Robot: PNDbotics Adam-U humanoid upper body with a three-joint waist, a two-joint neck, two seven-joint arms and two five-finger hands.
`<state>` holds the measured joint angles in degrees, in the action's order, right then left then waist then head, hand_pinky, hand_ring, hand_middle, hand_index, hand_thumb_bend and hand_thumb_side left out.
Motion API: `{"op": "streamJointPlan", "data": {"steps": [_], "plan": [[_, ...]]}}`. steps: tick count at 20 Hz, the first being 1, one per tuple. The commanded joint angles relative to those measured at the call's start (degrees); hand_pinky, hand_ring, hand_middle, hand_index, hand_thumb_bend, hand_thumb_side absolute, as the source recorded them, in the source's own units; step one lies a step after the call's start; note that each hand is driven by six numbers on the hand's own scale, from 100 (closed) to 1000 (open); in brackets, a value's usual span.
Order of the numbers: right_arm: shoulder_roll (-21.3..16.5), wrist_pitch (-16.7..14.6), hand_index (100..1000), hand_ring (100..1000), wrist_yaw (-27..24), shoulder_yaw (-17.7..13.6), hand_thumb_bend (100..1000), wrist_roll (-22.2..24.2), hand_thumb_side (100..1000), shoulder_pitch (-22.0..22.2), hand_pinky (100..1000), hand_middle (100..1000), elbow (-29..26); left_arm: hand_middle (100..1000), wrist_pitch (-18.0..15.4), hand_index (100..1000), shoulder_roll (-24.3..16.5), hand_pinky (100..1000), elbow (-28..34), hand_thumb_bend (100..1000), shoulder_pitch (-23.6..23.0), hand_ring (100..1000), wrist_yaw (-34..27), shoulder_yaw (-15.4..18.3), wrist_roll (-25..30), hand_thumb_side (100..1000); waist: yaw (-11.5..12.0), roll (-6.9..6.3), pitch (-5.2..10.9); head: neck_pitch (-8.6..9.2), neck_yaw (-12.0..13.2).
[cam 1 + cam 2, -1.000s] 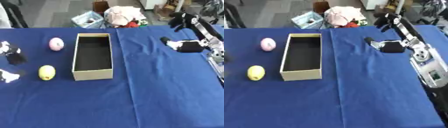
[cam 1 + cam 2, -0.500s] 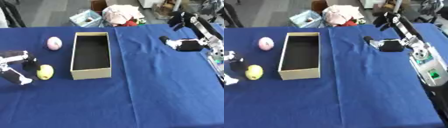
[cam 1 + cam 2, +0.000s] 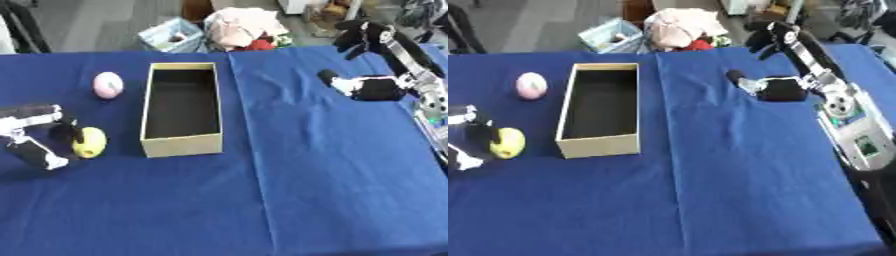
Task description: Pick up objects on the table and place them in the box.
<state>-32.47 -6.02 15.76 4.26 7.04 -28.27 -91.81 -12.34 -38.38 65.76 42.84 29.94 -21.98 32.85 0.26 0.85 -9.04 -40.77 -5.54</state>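
Note:
An open tan cardboard box (image 3: 181,145) lies lengthwise on the blue table, with nothing visible inside. To its left are a pink egg-shaped object (image 3: 108,85) and, nearer me, a yellow lemon-like object (image 3: 90,142). My left hand (image 3: 42,134) is at the left edge, right against the yellow object's left side. It is open, one black finger above and a white-tipped one below, not closed round it. My right hand (image 3: 785,90) hovers open over the table's far right and holds nothing.
The blue cloth (image 3: 289,190) covers the whole table. Behind the far edge are a light blue basket (image 3: 175,36) and a pinkish bundle with something red (image 3: 249,27). My right arm (image 3: 859,140) runs along the right edge.
My left hand has come in from the left edge to the yellow object and now rests against it. The right hand has stayed where it was.

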Motion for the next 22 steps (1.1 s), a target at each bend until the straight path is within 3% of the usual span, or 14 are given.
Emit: {"op": "streamJointPlan", "data": {"steps": [1, 10, 22], "plan": [[-1.0, 0.0, 875, 695, -0.3, -0.5, 415, -0.1, 289, -0.9, 625, 656, -0.3, 515, 0.2, 678, -0.9, 586, 1.1, 373, 1.2, 550, 1.3, 1.2, -3.4, 100, -0.1, 0.06, 0.91, -0.37, -0.1], [-0.9, -0.1, 875, 695, -0.2, -0.4, 414, 0.0, 290, -0.9, 625, 656, -0.3, 585, 2.0, 729, -2.8, 630, 6.2, 474, 1.7, 590, 0.4, 1.8, -3.0, 100, -0.1, -0.02, 1.08, -0.38, -0.1], [-0.7, -0.1, 875, 695, -0.4, -0.3, 411, 0.1, 292, -0.9, 625, 655, -0.1, 591, 0.8, 740, 0.5, 630, 0.3, 461, 2.2, 589, 5.3, 1.8, -1.8, 100, -0.4, 0.1, 0.91, -0.38, -0.1]]}}
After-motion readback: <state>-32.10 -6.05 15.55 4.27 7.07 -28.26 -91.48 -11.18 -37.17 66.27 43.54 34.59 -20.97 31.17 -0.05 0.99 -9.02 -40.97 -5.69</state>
